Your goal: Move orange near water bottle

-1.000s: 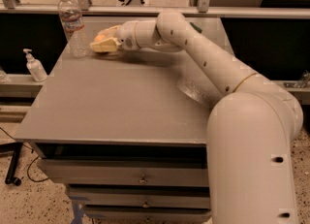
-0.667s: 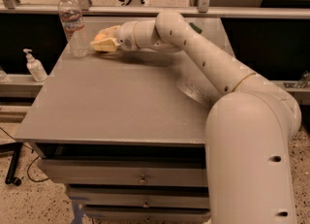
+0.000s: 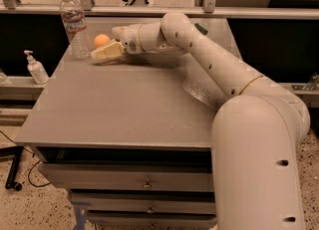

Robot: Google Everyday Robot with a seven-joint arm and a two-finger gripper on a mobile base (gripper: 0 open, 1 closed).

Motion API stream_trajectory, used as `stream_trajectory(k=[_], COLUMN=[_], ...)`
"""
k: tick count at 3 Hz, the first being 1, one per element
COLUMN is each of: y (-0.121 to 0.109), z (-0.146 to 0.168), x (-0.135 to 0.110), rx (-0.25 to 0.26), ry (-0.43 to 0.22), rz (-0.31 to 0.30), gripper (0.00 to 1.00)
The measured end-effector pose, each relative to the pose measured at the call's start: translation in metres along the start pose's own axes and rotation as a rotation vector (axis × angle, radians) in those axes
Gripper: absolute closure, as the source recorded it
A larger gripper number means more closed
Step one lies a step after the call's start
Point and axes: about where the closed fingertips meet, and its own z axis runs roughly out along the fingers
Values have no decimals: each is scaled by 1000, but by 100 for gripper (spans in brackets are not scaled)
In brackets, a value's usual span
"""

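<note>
The orange (image 3: 101, 40) rests on the grey table top (image 3: 114, 104) at its far left, just right of the water bottle (image 3: 73, 23), a clear bottle with a white cap that stands upright at the far-left corner. My gripper (image 3: 105, 45) reaches in from the right and sits right at the orange, low over the table. Its cream fingers (image 3: 107, 52) are spread, and the orange shows between them, at the far side of the near finger. The orange and the bottle stand a small gap apart.
A small white pump dispenser (image 3: 36, 68) stands on a lower ledge left of the table. My arm (image 3: 209, 59) spans the table's back right. A metal rail (image 3: 209, 11) runs behind the table. Drawers (image 3: 144, 181) lie under the front edge.
The fingers covered the orange before; now they have opened and the orange shows beside the bottle. The arm has hardly moved.
</note>
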Motion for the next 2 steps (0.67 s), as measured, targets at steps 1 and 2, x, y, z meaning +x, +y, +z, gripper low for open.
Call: stream_trajectory(k=[1,2], y=[3,11], z=[-2,-35], x=[0,0], rx=[-11,-2], ry=[2,13], rz=[1,-33], gripper=[0,0])
